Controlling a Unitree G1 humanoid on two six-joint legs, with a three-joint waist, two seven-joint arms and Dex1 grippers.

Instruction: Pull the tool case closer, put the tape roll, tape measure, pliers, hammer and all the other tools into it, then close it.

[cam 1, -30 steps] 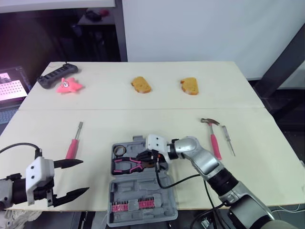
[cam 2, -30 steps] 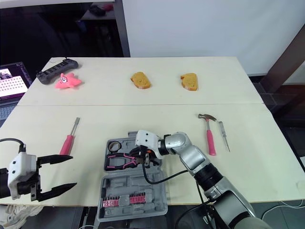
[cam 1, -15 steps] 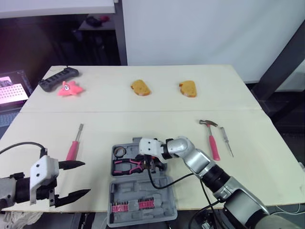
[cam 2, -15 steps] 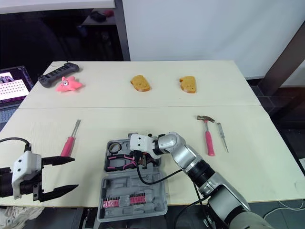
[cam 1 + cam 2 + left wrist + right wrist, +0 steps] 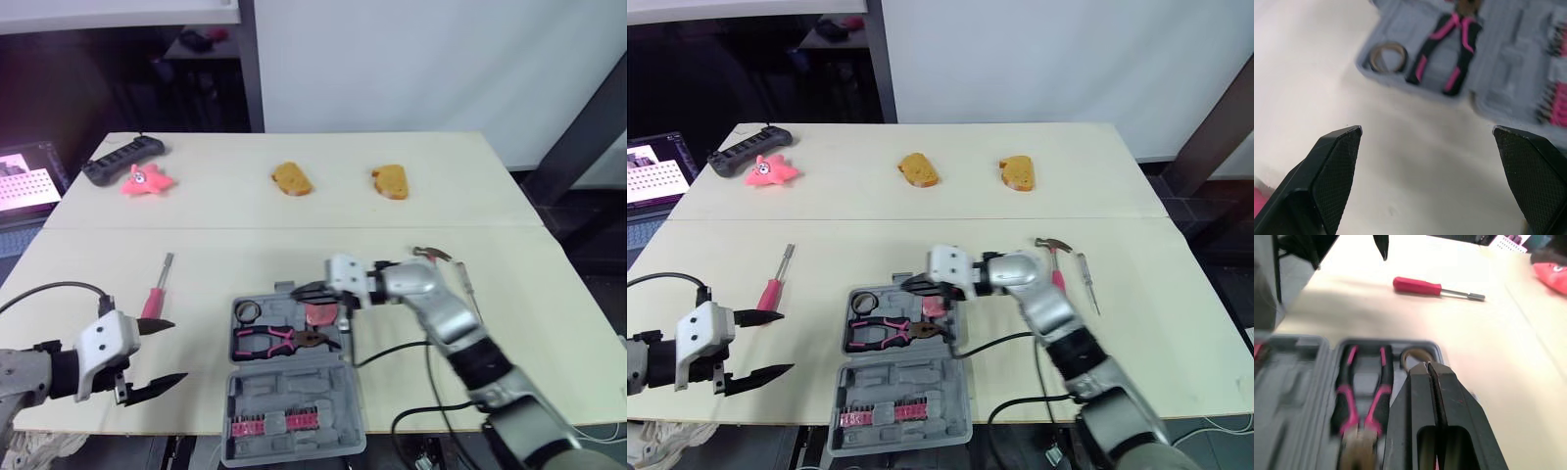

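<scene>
Right tool (image 5: 300,290) has lifted, shut and empty, just beyond pliers (image 5: 279,339) in tool case (image 5: 294,394).

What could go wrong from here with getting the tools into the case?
The right arm's cable drapes over the edge of the open tool case, so it might snag or drag it. The hammer and small screwdriver lie beside that forearm; a swing could knock them away. The open left gripper has a fingertip near the pink screwdriver and may nudge it.
</scene>
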